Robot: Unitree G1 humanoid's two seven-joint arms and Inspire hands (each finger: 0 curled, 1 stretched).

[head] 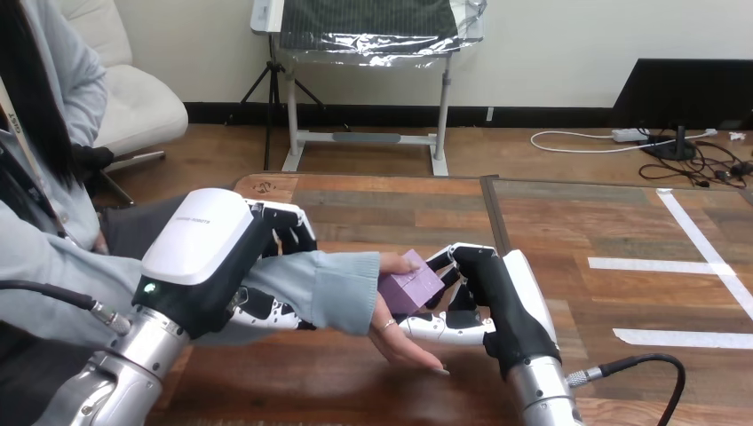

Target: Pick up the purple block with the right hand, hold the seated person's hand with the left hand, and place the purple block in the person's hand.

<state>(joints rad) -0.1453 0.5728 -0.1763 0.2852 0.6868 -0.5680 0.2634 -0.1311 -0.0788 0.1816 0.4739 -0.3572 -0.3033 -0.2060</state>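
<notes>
The purple block [410,286] lies against the palm of the person's hand [404,342], which reaches in from the left at the table's middle, palm sideways, thumb resting on the block's top edge. My right hand [502,302] comes in from the lower right. Its fingers curl onto the block's right side and its thumb lies below it, beside the person's fingers. My left hand [204,248] is wrapped round the person's grey-sleeved forearm [302,280] just behind the cuff, fingers over the top and thumb underneath.
The wooden table [400,209] has white tape lines [661,264] on its right half. A black cable [639,362] runs off my right wrist near the front edge. The person sits at the left side.
</notes>
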